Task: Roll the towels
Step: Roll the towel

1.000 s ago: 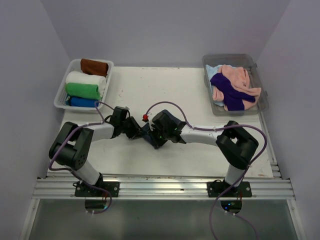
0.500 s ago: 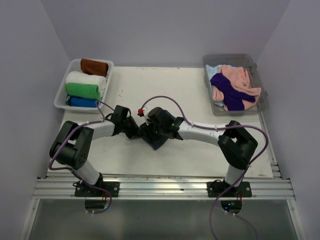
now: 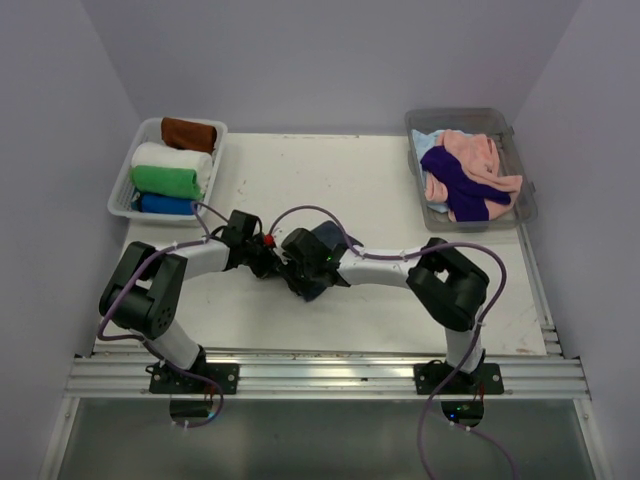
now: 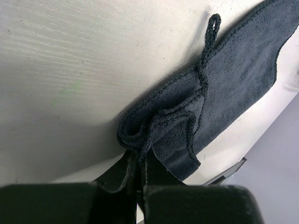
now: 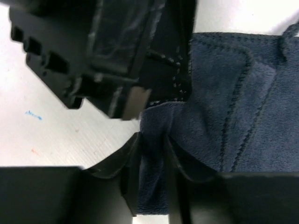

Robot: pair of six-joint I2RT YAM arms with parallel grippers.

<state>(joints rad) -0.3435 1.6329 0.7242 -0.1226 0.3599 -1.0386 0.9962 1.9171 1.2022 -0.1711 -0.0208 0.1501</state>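
Note:
A dark navy towel [image 3: 318, 268] lies mid-table, mostly hidden under both grippers. My left gripper [image 3: 275, 262] is shut on its bunched edge; in the left wrist view the towel [image 4: 219, 88] spreads up and right from the pinched fold at my gripper [image 4: 139, 161]. My right gripper [image 3: 300, 272] is closing on a fold of the same towel [image 5: 233, 102], with the left gripper's black body [image 5: 121, 51] close above it. Loose pink, purple and light blue towels [image 3: 465, 172] fill the clear bin [image 3: 528, 196] at back right.
A white basket [image 3: 128, 170] at back left holds rolled brown, white, green and blue towels. Side walls close in the table. The aluminium rail [image 3: 320, 375] runs along the near edge.
My right gripper has moved left and a little toward the left gripper along the towel. The left arm has barely moved.

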